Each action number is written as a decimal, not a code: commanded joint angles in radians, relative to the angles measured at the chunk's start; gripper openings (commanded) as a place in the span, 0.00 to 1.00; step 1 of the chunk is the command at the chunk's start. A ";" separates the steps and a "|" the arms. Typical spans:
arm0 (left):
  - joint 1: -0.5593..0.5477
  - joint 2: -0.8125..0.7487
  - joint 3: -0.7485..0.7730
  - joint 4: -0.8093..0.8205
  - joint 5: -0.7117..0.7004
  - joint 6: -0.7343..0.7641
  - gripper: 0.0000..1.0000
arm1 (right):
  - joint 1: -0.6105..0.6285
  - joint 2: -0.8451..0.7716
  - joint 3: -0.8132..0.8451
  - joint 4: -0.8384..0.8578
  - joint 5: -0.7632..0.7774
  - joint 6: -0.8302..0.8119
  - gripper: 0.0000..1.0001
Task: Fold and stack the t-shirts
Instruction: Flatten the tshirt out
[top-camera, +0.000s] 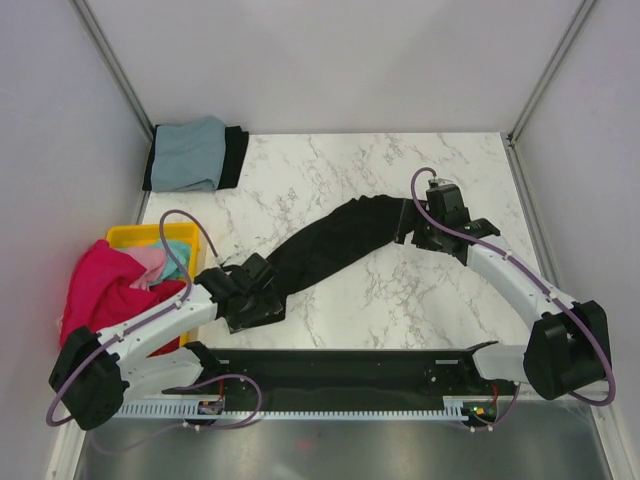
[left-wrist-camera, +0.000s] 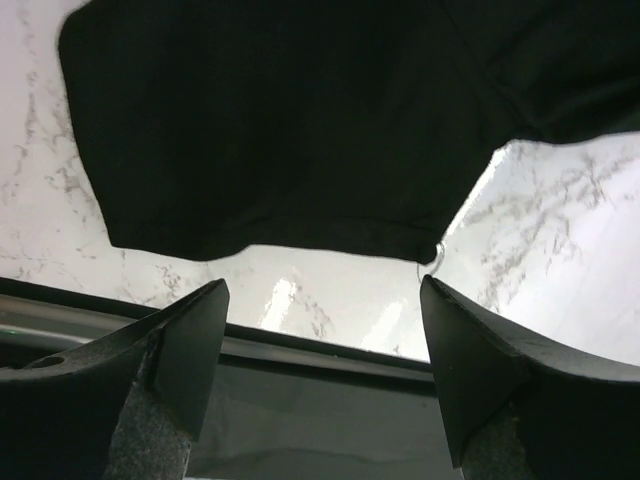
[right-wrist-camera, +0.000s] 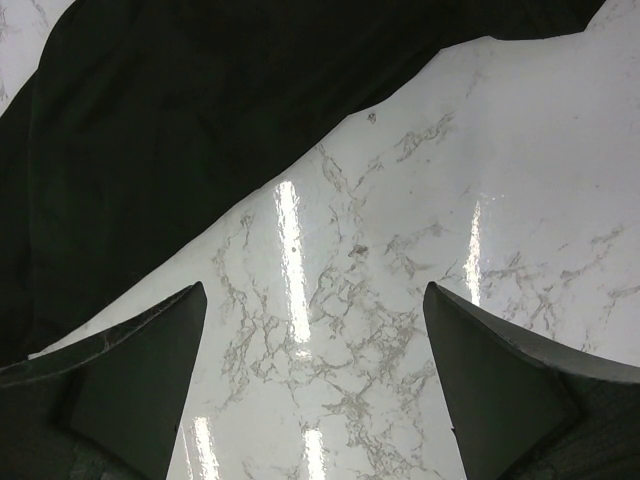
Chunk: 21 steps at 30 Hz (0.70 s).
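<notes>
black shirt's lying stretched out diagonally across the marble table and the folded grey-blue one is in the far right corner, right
Not quite. The folded grey-blue shirt sits in the far left corner, not the right, as the top external view shows. The rest holds: the black shirt lies stretched out diagonally across the marble table.

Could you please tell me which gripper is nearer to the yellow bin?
Left. The left gripper sits just right of the yellow bin, by the black t-shirt's near end; the right gripper is much farther off, at the shirt's other end.
</notes>
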 joint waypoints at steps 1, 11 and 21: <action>-0.004 -0.019 -0.017 0.044 -0.137 -0.120 0.84 | -0.001 -0.008 -0.007 0.039 -0.007 -0.018 0.98; 0.011 0.091 -0.069 0.111 -0.154 -0.119 0.78 | -0.003 0.001 -0.028 0.042 -0.018 -0.026 0.98; 0.013 0.183 -0.107 0.254 -0.154 -0.074 0.35 | -0.041 0.007 -0.033 0.036 -0.025 -0.055 0.98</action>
